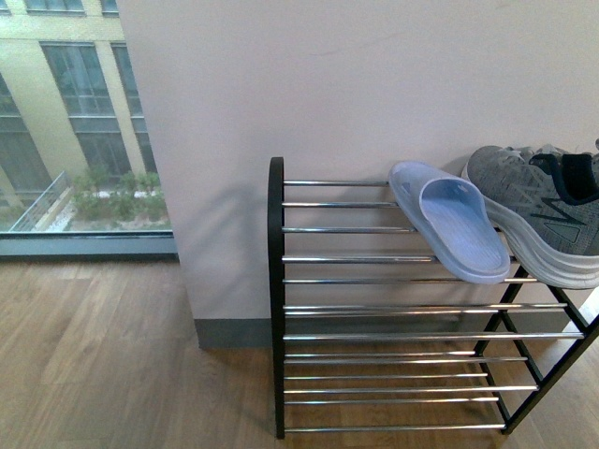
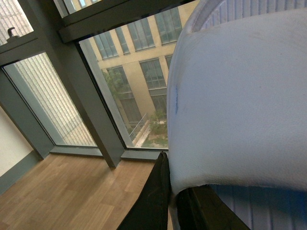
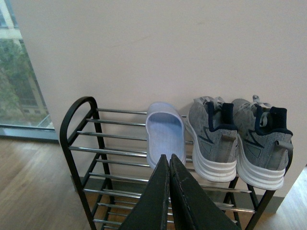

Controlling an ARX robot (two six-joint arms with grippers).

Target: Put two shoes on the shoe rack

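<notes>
Both grey knit sneakers stand side by side on the top tier of the black shoe rack (image 3: pixel 79 143), heels toward the right wrist camera: one (image 3: pixel 213 136) beside a pale blue-white slide sandal (image 3: pixel 164 132), the other (image 3: pixel 264 139) at the rack's end. In the front view only one sneaker (image 1: pixel 543 201) shows, at the right edge of the rack (image 1: pixel 374 337), with that sandal (image 1: pixel 459 229) next to it. My right gripper (image 3: pixel 168 158) is shut and empty, in front of the rack. My left gripper (image 2: pixel 173 184) is shut on a second slide sandal (image 2: pixel 240 96), held up near a window.
A white wall (image 1: pixel 328 94) stands behind the rack. A large window (image 1: pixel 75 122) with a dark frame (image 2: pixel 91 105) lies to the left. Wooden floor (image 1: pixel 94 365) spreads left of the rack. The rack's left half and lower tiers hold nothing.
</notes>
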